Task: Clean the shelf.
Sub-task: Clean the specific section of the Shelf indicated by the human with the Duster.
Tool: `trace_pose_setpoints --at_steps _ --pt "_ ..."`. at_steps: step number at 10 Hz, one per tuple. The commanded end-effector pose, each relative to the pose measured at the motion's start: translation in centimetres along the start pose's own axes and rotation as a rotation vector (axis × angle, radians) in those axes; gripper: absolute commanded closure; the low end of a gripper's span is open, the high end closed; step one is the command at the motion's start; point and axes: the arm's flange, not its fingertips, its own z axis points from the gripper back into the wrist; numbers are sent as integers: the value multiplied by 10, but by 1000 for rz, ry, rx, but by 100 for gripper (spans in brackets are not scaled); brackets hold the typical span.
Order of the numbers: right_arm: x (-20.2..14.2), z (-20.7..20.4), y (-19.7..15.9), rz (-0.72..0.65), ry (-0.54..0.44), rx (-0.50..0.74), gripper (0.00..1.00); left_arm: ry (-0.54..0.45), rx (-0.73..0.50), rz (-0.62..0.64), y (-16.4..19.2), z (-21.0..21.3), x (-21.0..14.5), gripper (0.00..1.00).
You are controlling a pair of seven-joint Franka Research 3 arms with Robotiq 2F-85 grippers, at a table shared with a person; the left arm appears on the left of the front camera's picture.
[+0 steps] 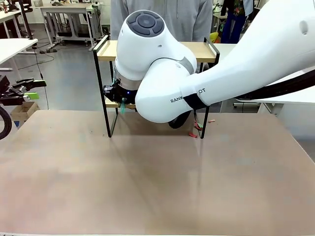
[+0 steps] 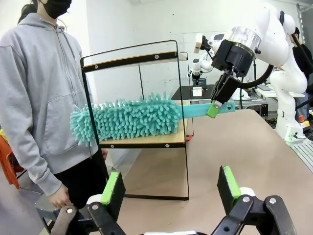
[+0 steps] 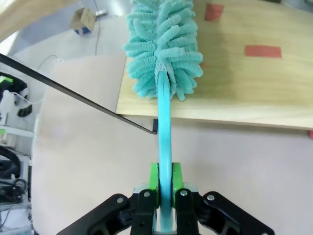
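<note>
Step in hand: dusting the lower board of the shelf (image 1: 202, 51); judged mid-task, as the upper board had no tool on it.
Right arm (image 1: 236, 69): entered from the right of the front view and crossed the centre, hiding much of the shelf front.
Shelf position: upper centre of the front view, at the far side of the bench (image 1: 147, 187), front legs on the bench top; a person (image 2: 39, 98) in a grey hooded top stood just behind it.
Duster (image 2: 129, 119): teal fluffy head lay along the lower board, its tip projecting past the end frame at the left of the left wrist view; flat handle ran out to the right.
Right gripper (image 3: 165, 175): clamped on the duster handle, green pads against both flat faces, bottom centre of the right wrist view.
Left gripper (image 2: 171, 188): fingers wide apart, holding nothing, bottom of the left wrist view, well apart from the shelf.
Technique (judgement): the head was best held flat, pressed lightly and stroked along the board, with the handle clear of the black frame bar.
Risk (judgement): the shelf looked light; sideways force would likely slide it toward the person.
Board surface: pale smooth wood with red tape marks (image 3: 263, 50), upper right of the right wrist view.
Bench surface: matt, pale brown, smooth.
Room: workshop, grey floor, white tables (image 1: 12, 46) at upper left, cardboard box (image 1: 22, 110) at the left edge.
</note>
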Motion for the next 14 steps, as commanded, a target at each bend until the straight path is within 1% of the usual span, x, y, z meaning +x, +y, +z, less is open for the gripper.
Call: trace_pose_setpoints --at_steps 1,2,3,6,7,10,13,14 --pt "5 4 5 -7 44 -11 87 4 1 -14 -2 0 3 0" --pt "4 4 6 22 65 2 87 4 1 -14 -2 0 3 0" --pt "-2 -2 0 -12 17 -5 87 4 1 -14 -2 0 3 0" --pt "-3 -3 1 -8 31 -4 87 4 1 -14 -2 0 3 0" --pt "-1 11 -10 -43 42 7 87 4 1 -14 -2 0 3 0" --pt "1 51 -46 -121 29 28 87 4 1 -14 -2 0 3 0" --pt "-1 75 -89 -182 44 -14 87 4 1 -14 -2 0 3 0" --pt "-4 80 -99 -188 54 -29 87 4 1 -14 -2 0 3 0"
